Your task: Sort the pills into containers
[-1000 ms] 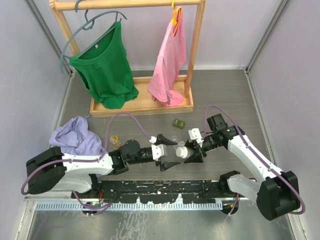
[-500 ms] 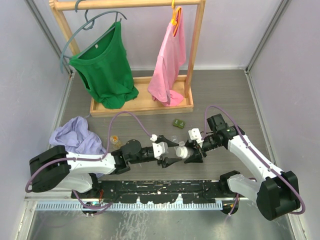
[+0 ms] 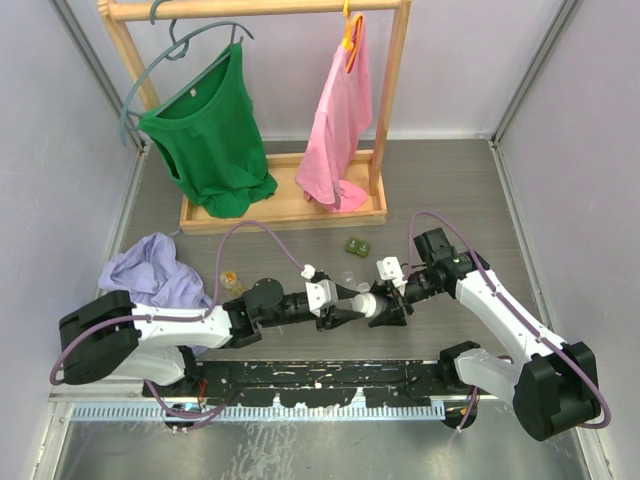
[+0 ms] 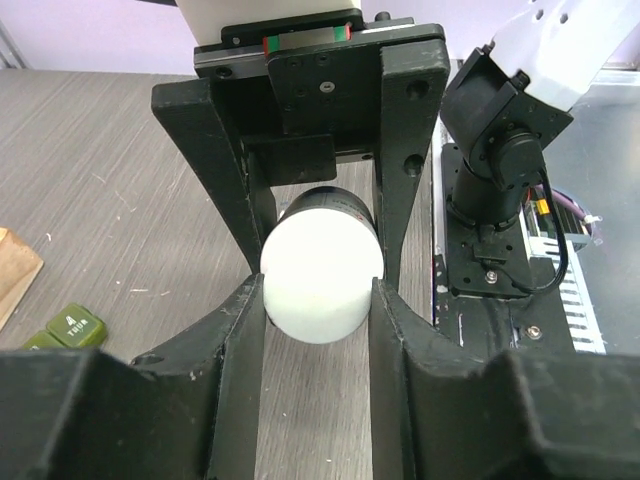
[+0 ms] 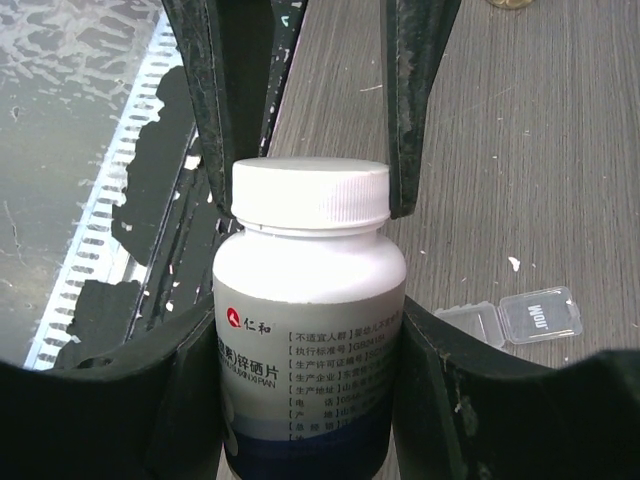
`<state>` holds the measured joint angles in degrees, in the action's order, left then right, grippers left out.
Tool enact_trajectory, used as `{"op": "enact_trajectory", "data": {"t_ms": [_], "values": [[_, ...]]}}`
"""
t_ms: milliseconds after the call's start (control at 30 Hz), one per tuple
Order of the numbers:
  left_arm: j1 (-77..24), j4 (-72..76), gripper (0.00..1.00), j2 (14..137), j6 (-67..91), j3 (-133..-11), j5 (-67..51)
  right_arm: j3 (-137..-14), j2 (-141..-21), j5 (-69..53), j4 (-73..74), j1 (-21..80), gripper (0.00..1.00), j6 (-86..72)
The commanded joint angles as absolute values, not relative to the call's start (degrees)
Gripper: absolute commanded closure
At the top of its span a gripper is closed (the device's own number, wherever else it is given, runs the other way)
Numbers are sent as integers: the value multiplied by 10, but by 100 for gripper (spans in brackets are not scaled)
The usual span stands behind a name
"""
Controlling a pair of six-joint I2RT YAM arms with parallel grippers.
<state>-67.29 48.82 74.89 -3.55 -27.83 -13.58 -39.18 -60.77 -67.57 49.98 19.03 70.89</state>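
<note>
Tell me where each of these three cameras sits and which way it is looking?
Top external: above and behind the arms, looking down on the grey table; both arms show, meeting at the white plastic pill bottle.
Left wrist: looks along the left gripper, which clasps the bottle's cap; dark green pill box alongside.
Right wrist: looks along the right gripper, holding the bottle's body; clear pill box alongside.
Shared: both wrist views face each other across the bottle.

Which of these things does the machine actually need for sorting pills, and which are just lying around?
For the job: white plastic pill bottle, clear flat plastic pill box, dark green plastic pill box.
Lying about: wooden clothes rack, green top, pink shirt, crumpled lavender cloth.
</note>
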Motion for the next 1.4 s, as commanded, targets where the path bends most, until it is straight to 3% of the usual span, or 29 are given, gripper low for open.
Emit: {"op": "enact_trajectory", "data": {"t_ms": [0,100,400,500,633,800,867,1000,1100,1267,1367], "values": [[-675,488,78,742,-6,-315,-117,-406,-607,-689,504,193,99,719],[-675,467,99,737,43,-322,-109,-407,-609,-685,502,193,99,715],[-680,431,100,711,378,-312,11,-406,-612,-660,454,193,99,642],[-699,340,100,712,480,-336,90,-407,-615,-651,441,194,99,619],[-733,253,100,719,485,-382,172,-407,-616,-642,432,194,99,603],[-737,306,100,742,475,-368,179,-408,-613,-642,432,194,99,600],[-737,332,90,747,467,-360,173,-409,-612,-644,433,194,99,601],[-737,364,44,745,424,-350,148,-410,-611,-652,445,194,99,616],[-737,365,22,738,389,-344,132,-411,-609,-657,454,194,99,628],[-737,394,3,705,329,-308,111,-411,-609,-660,462,194,99,640],[-737,395,2,689,286,-295,90,-412,-609,-660,468,194,99,650]]}}
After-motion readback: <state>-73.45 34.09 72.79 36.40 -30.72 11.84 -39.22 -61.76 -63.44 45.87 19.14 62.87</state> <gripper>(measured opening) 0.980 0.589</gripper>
